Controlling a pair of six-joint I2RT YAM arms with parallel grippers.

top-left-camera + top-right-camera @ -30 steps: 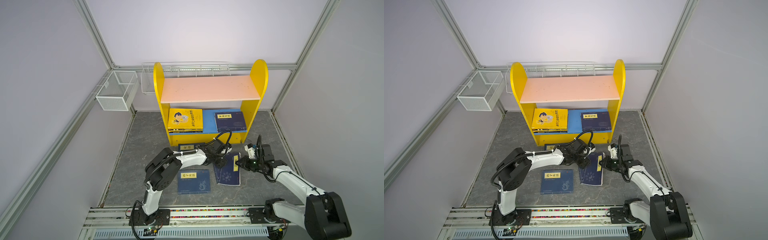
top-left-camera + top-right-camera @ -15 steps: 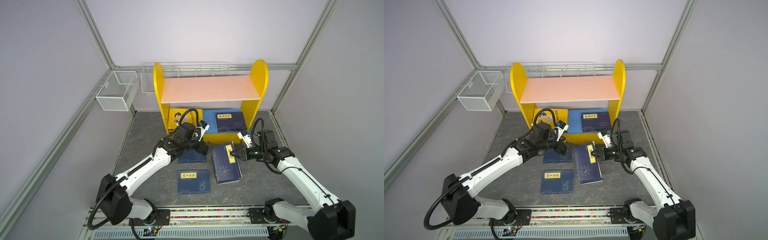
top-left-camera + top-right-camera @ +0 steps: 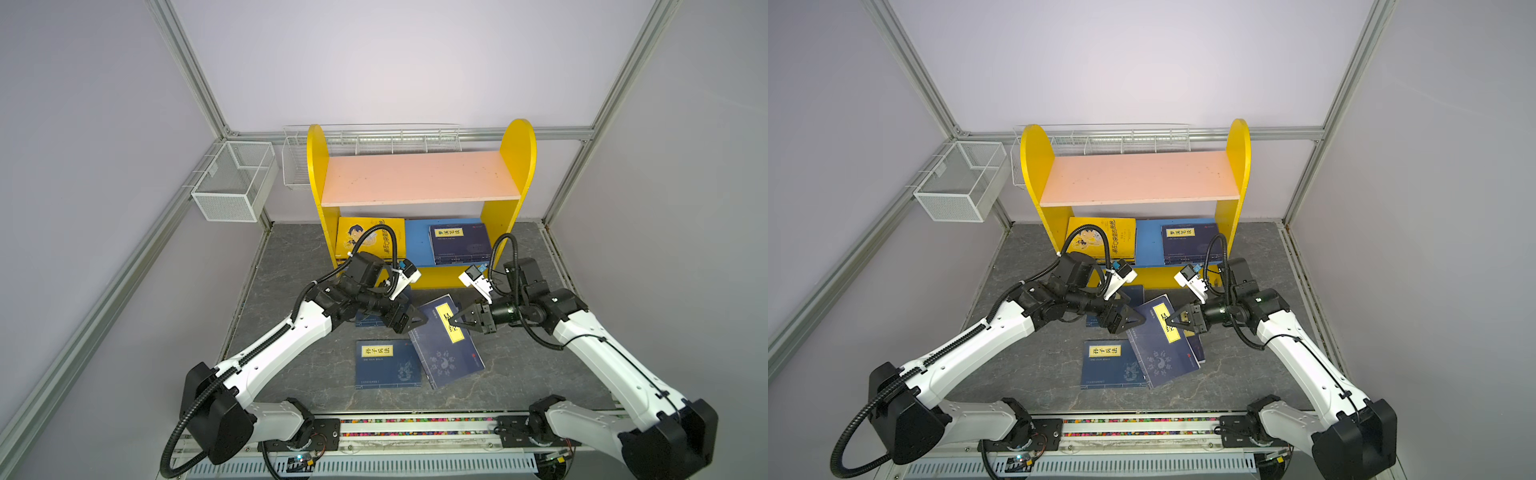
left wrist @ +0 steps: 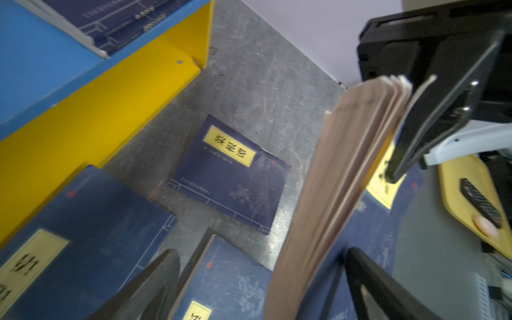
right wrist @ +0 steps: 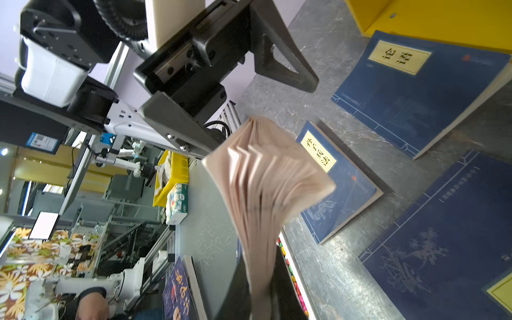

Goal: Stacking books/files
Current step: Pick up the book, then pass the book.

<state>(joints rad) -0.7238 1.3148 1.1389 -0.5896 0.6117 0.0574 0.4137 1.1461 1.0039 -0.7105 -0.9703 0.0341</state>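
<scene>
1. Right jaws clamp the navy book by its labelled edge; it looks thin and limp, pages fanning.
2. Left jaws gape wide just beside its free edge: pinch all pages there.
3. Beyond both jaws: shelved navy stack.

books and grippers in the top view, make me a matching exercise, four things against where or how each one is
Things:
1. yellow book
2. tilted navy book
3. front navy book
4. left gripper

Places or states:
a. jaws wide open
b. lying flat on the grey tabletop
c. pinched in the shut right gripper
d. on the lower shelf

Pairs: 1-d, 2-c, 3-b, 4-a
</scene>
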